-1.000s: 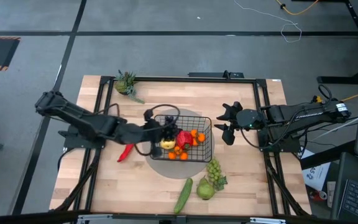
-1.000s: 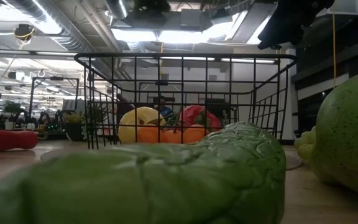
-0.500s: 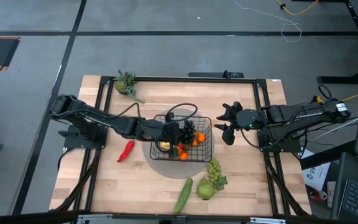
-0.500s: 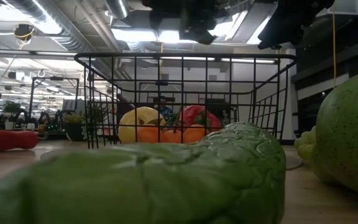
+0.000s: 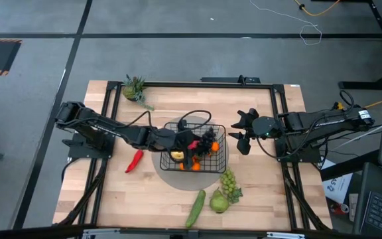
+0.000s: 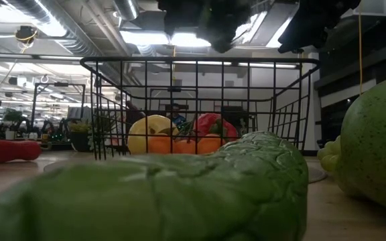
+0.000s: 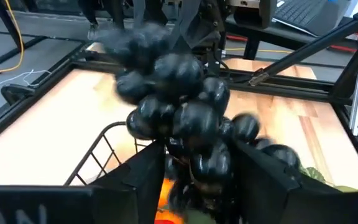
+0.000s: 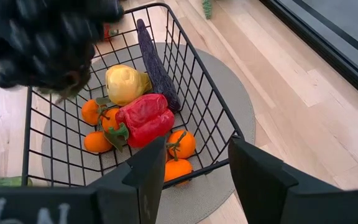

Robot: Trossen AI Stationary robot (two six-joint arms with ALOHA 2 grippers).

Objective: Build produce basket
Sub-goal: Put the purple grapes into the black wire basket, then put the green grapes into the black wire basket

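Two grippers near the basket (image 5: 223,159), one over it, one beside it. Above the basket's middle, left gripper (image 5: 194,141), fingers spread wide with a bunch of dark grapes (image 7: 179,99) between and ahead of them; bunch smeared by blur, so hard to say whether touching the fingers or loose. Just off the basket's right-arm side, right gripper (image 5: 241,133), fingers apart, nothing between. Inside the basket: yellow fruit (image 8: 126,84), red pepper (image 8: 145,118), several oranges (image 8: 182,143), a long dark purple piece (image 8: 157,65) against one wall; part of this hidden under the arm from above. Outside the basket on the left-arm side, a second red pepper (image 5: 134,160); on the near side, green grapes (image 5: 229,182), pear (image 5: 219,202), cucumber (image 5: 195,208). From table height, the basket's foot blocked by the cucumber, pear cut off at the edge, left gripper only a dark shape over the basket rim.
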